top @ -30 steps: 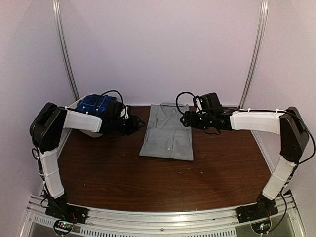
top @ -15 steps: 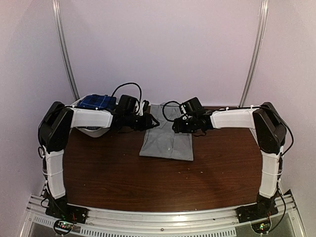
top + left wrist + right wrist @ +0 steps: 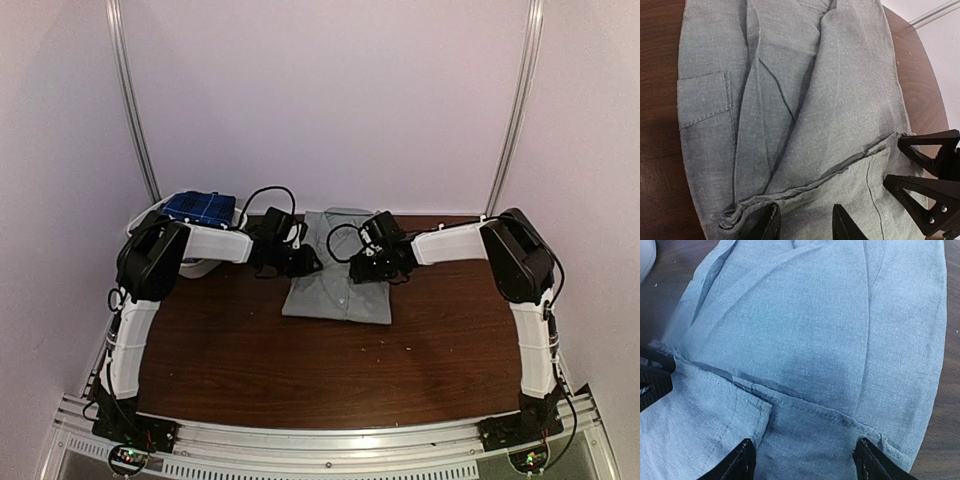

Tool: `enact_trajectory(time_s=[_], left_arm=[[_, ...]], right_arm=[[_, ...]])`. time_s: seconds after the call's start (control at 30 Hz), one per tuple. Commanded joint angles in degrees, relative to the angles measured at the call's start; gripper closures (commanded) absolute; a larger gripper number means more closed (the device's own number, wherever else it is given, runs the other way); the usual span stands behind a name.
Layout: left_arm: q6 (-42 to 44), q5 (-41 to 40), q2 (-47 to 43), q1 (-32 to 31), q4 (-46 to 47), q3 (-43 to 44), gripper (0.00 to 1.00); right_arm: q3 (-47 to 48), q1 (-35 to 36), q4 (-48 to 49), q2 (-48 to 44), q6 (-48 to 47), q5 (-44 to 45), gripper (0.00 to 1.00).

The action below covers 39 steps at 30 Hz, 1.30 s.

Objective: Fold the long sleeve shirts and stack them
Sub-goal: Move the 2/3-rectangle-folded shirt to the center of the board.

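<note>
A plain grey long sleeve shirt (image 3: 338,288) lies folded in the middle of the table. It fills the left wrist view (image 3: 805,100) and the right wrist view (image 3: 815,330). My left gripper (image 3: 305,262) is over its left edge and my right gripper (image 3: 360,268) is over its right side, and they face each other. The left gripper (image 3: 807,226) is open, its fingers low over the cloth by a folded hem. The right gripper (image 3: 807,464) is open wide above the cloth. A dark blue plaid shirt (image 3: 198,207) sits in the basket.
A white basket (image 3: 140,215) stands at the back left corner of the brown table (image 3: 250,350). The right gripper's black fingers (image 3: 927,192) show at the right of the left wrist view. Metal frame posts rise behind.
Both arms have swung inward from the shirt's sides, so both grippers now hang over the grey shirt. The left jaws have narrowed somewhat.
</note>
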Motion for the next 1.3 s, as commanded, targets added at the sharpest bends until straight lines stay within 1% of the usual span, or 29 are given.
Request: enact_trajectory(time_s=[0.0, 0.23, 0.47, 0.6, 0.73, 0.83, 1.03, 1.13, 1.2, 1.27], left_arm=[[1.85, -4.66, -0.8, 0.23, -4.0, -2.29, 0.62], [1.91, -4.86, -6.32, -1.66, -3.9, -9.45, 0.62], [0.19, -6.59, -15.54, -4.5, -2.18, -21.04, 0.62], [-1.95, -6.87, -20.91, -6.53, -1.33, -26.94, 0.62], [-3.43, -6.97, -25.22, -7.84, -0.88, -30.75, 0.62], [-3.35, -8.43, -27.55, -7.87, -1.28, -31.46, 0.62], [-0.45, -11.11, -28.25, -7.78, -3.97, -26.45, 0.61], [0.62, -10.84, -26.99, -7.26, -4.25, -24.57, 0.6], [1.24, -10.39, -26.14, -7.0, -4.35, -23.33, 0.61], [1.86, -9.78, -25.37, -6.69, -4.36, -22.18, 0.61]], right_arm=[[-0.22, 0.49, -1.41, 1.03, -2.85, 1.23, 0.29], [-6.36, 2.52, -0.74, -1.32, -3.61, 1.22, 0.27], [-16.3, 6.03, 1.85, -7.1, -4.02, 0.37, 0.27], [-19.81, 7.6, 1.32, -10.9, -3.84, -0.22, 0.27], [-22.55, 8.51, 1.55, -14.34, -3.06, -1.76, 0.27], [-22.0, 8.39, 0.44, -16.57, -2.06, -1.43, 0.26], [-19.87, 5.84, -1.43, -22.28, 1.16, -1.36, 0.27], [-21.36, 3.35, -1.65, -25.33, 3.11, -1.3, 0.32], [-22.47, 3.12, -1.76, -26.68, 3.43, -1.22, 0.35], [-23.41, 3.15, -1.67, -27.24, 3.81, -1.93, 0.41]])
